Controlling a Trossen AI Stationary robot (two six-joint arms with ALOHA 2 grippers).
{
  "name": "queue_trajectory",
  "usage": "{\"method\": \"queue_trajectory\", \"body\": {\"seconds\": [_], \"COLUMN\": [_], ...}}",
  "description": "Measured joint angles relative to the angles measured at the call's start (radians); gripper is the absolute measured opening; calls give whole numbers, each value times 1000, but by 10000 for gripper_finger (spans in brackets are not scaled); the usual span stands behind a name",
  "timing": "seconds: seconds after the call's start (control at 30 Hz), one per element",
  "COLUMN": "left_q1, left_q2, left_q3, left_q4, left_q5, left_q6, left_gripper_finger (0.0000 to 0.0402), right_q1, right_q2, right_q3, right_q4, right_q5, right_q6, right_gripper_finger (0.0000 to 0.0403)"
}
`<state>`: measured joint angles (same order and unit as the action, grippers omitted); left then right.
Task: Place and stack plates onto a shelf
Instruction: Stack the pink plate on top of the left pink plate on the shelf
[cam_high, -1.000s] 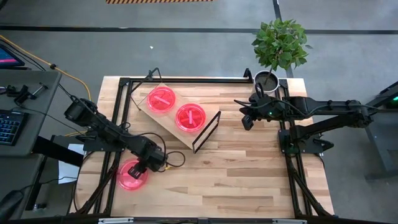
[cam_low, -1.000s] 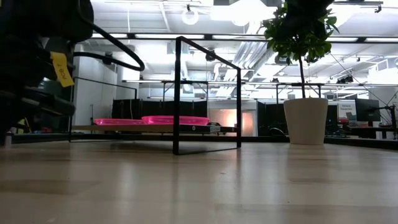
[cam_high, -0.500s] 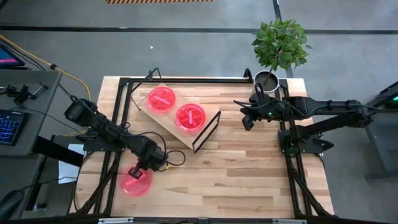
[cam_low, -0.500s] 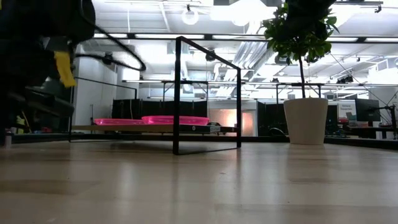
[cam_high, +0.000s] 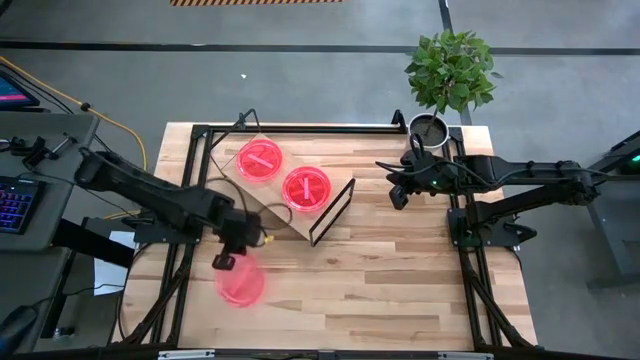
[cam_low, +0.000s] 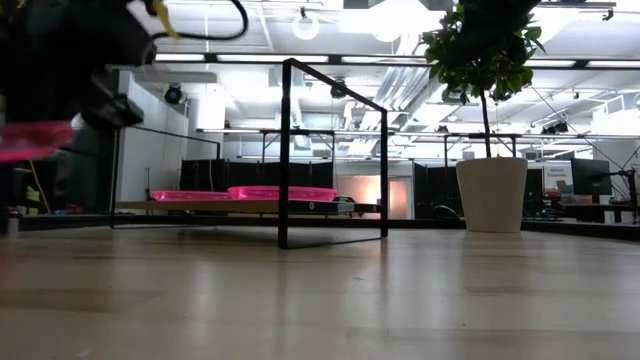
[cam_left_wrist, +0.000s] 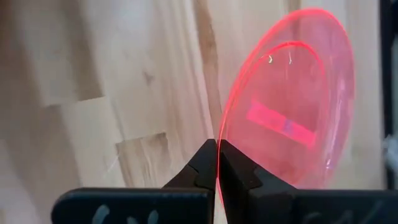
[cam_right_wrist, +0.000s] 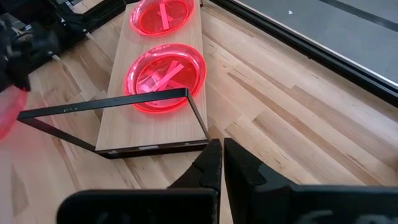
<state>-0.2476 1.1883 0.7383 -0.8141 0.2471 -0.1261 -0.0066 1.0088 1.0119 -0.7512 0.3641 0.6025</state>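
At lower left of the high view, the left gripper (cam_high: 226, 262) pinches the rim of a round translucent pink-red plastic plate (cam_high: 241, 284), lifted off the butcher-block tabletop (cam_high: 380, 280). It looks light, thin, stiff and slick, so an edge grip suits it. Two plate stacks (cam_high: 283, 174) sit on the light wood shelf (cam_high: 263, 203). The right gripper (cam_high: 396, 193) waits at upper right, fingers together on nothing.

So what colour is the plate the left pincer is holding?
Translucent pink-red plate with a paler centre bar; clearest in the left wrist view.

Right gripper (cam_right_wrist: 217, 163) over bare tabletop (cam_right_wrist: 298, 124), fingers pressed together. Beyond it, shelf (cam_right_wrist: 158, 124) with black frame; two pink plate stacks on board, near stack (cam_right_wrist: 165, 76), far stack (cam_right_wrist: 163, 15). Blurred pink plate (cam_right_wrist: 7, 115) at picture's edge
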Motion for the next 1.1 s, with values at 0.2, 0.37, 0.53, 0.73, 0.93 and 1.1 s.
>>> {"method": "queue_trajectory", "body": {"seconds": [0.2, 0.37, 0.53, 0.73, 0.93, 1.1], "left_q1": [13, -45, -158, -274, -224, -92], "left_q2": [-205, -345, -391, -279, -109, -32], "left_q3": [1, 1, -50, -162, -186, -187], "left_q4": [-13, -12, 3, 25, 107, 148], "left_q5": [-106, -404, -831, -1158, -1303, -1306], "left_q6": [-353, -758, -1216, -1864, -2078, -2079], "left_gripper_finger": [0, 0, 0, 0, 0, 0], "right_q1": [0, 0, 0, 0, 0, 0], "right_q2": [0, 0, 0, 0, 0, 0], "right_q3": [0, 0, 0, 0, 0, 0], "right_q4": [-8, -12, -15, -16, -15, -15], "right_q5": [0, 0, 0, 0, 0, 0], "right_q6": [0, -2, -8, -8, -8, 0], "right_gripper_finger": [0, 0, 0, 0, 0, 0]}}
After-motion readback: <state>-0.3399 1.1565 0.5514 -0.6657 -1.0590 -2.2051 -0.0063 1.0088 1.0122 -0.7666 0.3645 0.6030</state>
